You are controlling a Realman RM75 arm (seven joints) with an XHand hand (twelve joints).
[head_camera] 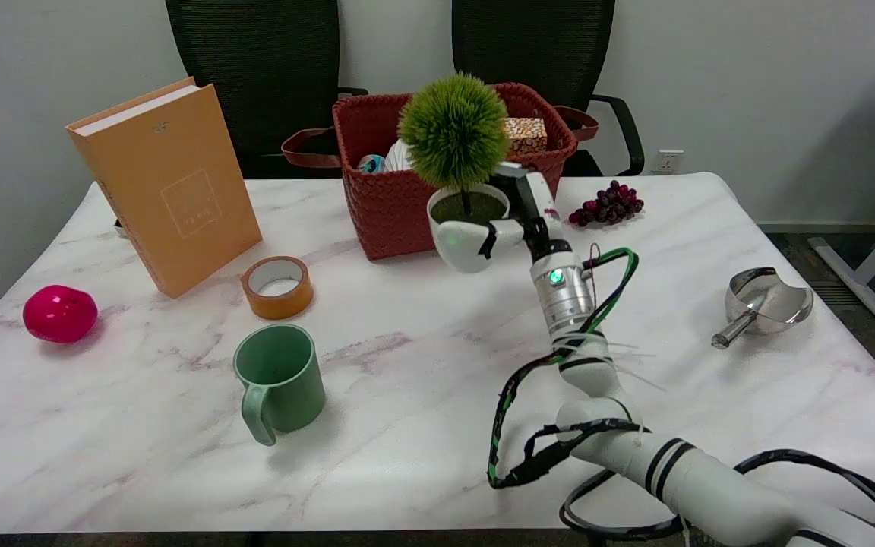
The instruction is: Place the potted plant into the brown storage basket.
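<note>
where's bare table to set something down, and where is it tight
Widest bare stretch: the marble table between the green mug and the right arm. Another lies between the grapes and the steel scoop. Crowded: the back left, where book, tape roll and red woven basket cluster; the right hand holds the potted plant there.

The white marbled surface (407,380) carries a brown basket (399,205) just behind the robot hand (517,220), grapes (606,203) and a steel scoop (764,304) to its right, and tape (278,286), a green mug (279,380), an orange book (168,186) and a pink ball (59,313) to its left.
</note>
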